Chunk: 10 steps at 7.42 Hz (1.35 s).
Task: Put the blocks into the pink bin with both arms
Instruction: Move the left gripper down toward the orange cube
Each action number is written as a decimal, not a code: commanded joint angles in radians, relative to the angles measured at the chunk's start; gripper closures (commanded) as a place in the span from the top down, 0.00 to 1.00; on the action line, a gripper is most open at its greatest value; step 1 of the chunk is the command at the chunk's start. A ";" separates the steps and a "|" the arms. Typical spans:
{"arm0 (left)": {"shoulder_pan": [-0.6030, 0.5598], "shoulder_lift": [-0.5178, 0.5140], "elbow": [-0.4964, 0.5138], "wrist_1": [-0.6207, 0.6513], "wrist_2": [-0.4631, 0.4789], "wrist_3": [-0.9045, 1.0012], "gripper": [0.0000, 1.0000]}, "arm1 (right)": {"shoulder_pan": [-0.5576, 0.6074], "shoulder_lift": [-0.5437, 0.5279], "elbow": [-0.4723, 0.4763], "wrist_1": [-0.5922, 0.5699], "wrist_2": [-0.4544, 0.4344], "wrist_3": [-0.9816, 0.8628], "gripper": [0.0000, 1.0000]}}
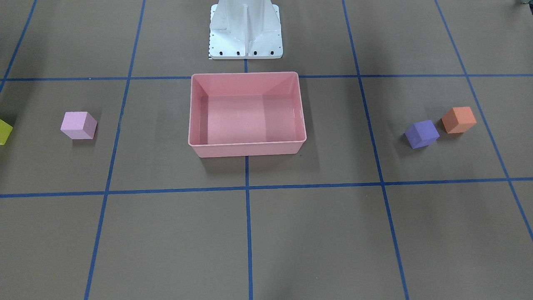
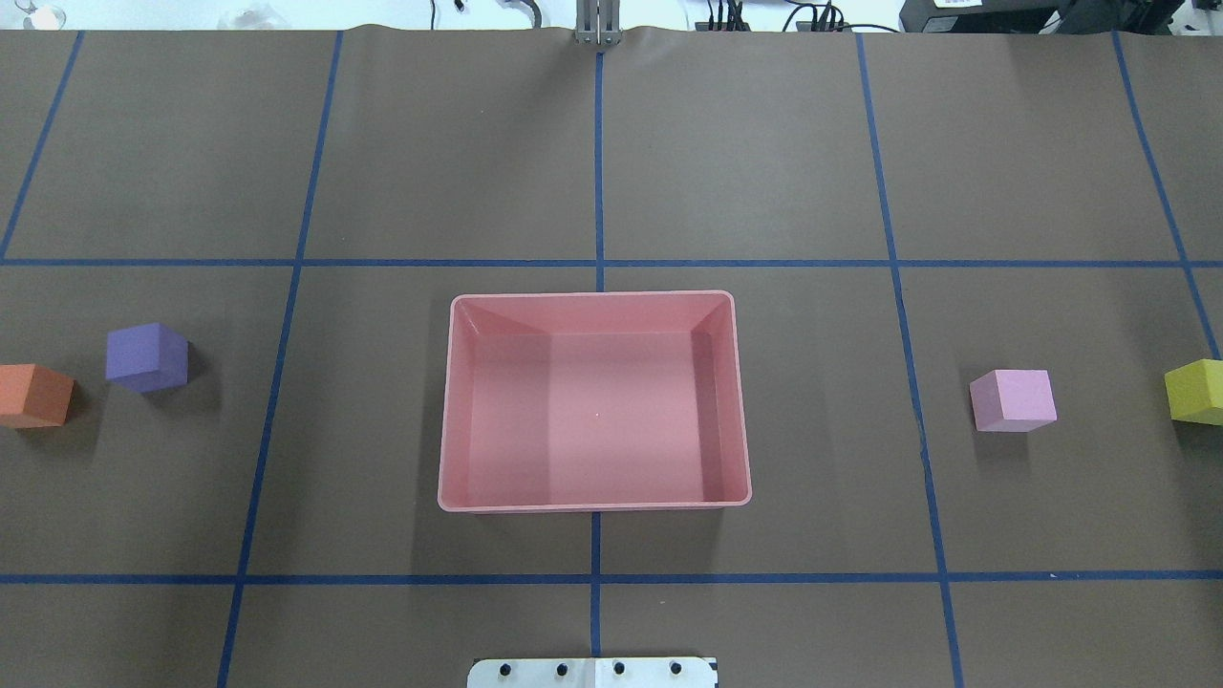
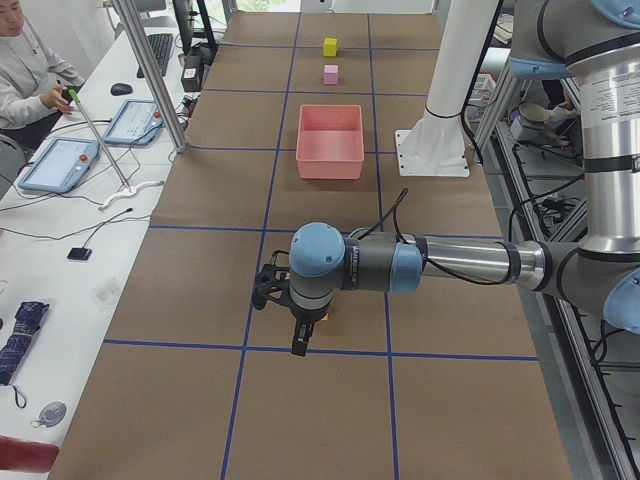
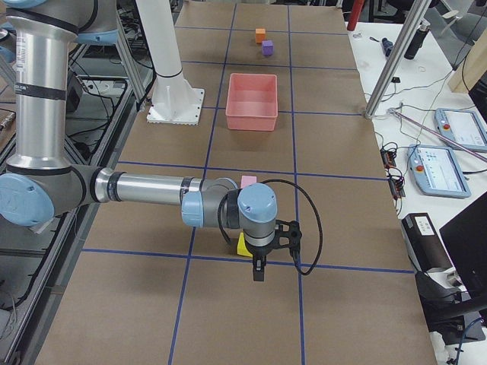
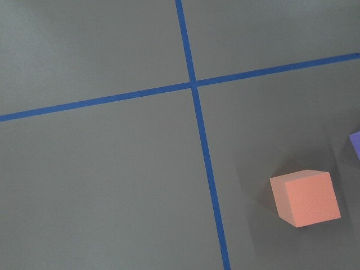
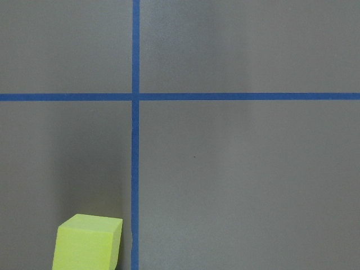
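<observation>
The pink bin (image 2: pixel 592 297) sits empty at the table's middle. The purple block (image 2: pixel 146 356) and the orange block (image 2: pixel 34 395) lie on the table to its left. The light pink block (image 2: pixel 1015 399) and the yellow block (image 2: pixel 1198 391) lie to its right. My left gripper (image 3: pixel 298 335) hangs near the orange block (image 5: pixel 305 198); it shows in the exterior left view, but I cannot tell whether it is open. My right gripper (image 4: pixel 259 270) hangs near the yellow block (image 6: pixel 88 243); it shows only in the exterior right view, so I cannot tell its state either.
The white pedestal base (image 1: pixel 245 29) stands just behind the bin on the robot's side. Blue tape lines grid the brown table. An operator (image 3: pixel 25 60) sits at a side table with tablets (image 3: pixel 58 163) and metal posts.
</observation>
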 commanded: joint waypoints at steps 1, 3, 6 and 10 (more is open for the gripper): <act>0.000 -0.003 -0.001 0.000 -0.002 0.002 1.00 | 0.000 0.000 0.001 0.002 0.001 0.000 1.00; 0.000 -0.005 -0.010 -0.003 -0.007 0.003 1.00 | 0.000 0.000 0.003 0.003 0.001 -0.001 1.00; 0.034 -0.070 0.029 -0.118 -0.025 -0.032 1.00 | 0.000 0.000 0.007 0.005 0.004 -0.003 1.00; 0.173 -0.046 0.036 -0.200 -0.088 -0.107 1.00 | 0.000 -0.008 0.010 0.005 0.052 -0.003 1.00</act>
